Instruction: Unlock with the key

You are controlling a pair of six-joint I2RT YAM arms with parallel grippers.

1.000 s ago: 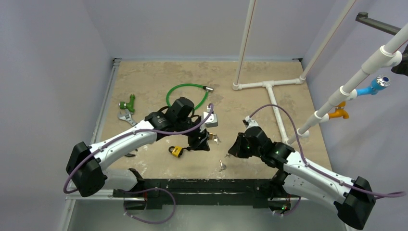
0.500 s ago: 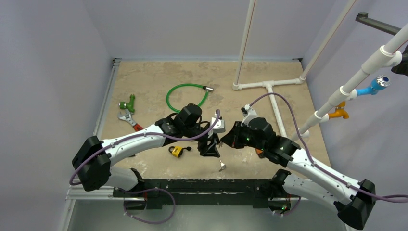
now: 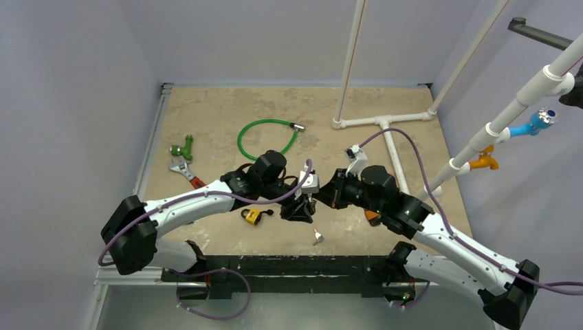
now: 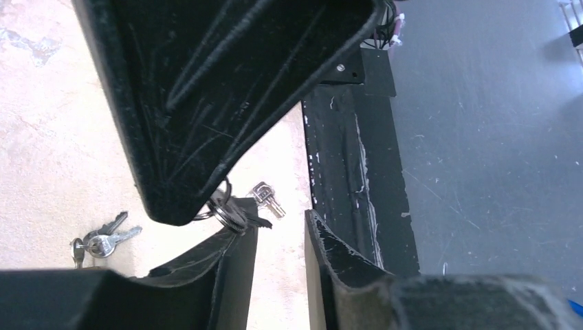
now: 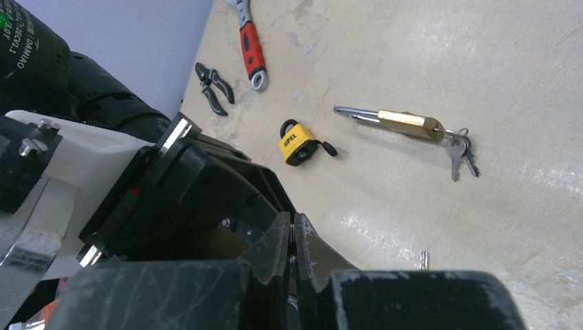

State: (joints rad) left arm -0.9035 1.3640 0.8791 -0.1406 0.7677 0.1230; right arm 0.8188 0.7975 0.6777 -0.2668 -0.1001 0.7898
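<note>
The task looks barely begun: a key is in hand, but no lock is being worked. The right gripper (image 5: pixel 293 221) has its jaws pressed together; in the left wrist view a key ring (image 4: pixel 221 206) with a dark-headed key (image 4: pixel 242 218) hangs at its tip, so it seems to pinch that ring. The left gripper (image 4: pixel 280 221) sits just below it, jaws narrowly parted with nothing between them, one finger touching the ring.

Both locks lie on the table (image 5: pixel 495 62), apart from either gripper. The brass long-shackle padlock (image 5: pixel 407 122) has a bunch of keys (image 5: pixel 459 151) at its end. The yellow padlock (image 5: pixel 297 146) lies near it, shackle seated as far as can be seen, with a small dark piece at its base that is its keyhole cap. A single loose key (image 5: pixel 424 260) lies apart from both.

By this reading, steadying a padlock, inserting the key, turning it and freeing the shackle all remain; which padlock is meant cannot be told.

As for writing, the left arm's motor housing (image 5: pixel 27 41) bears lettering that appears to read "DAMIAO", partly cut off; the yellow padlock's face seems to read "OPEL".
</note>
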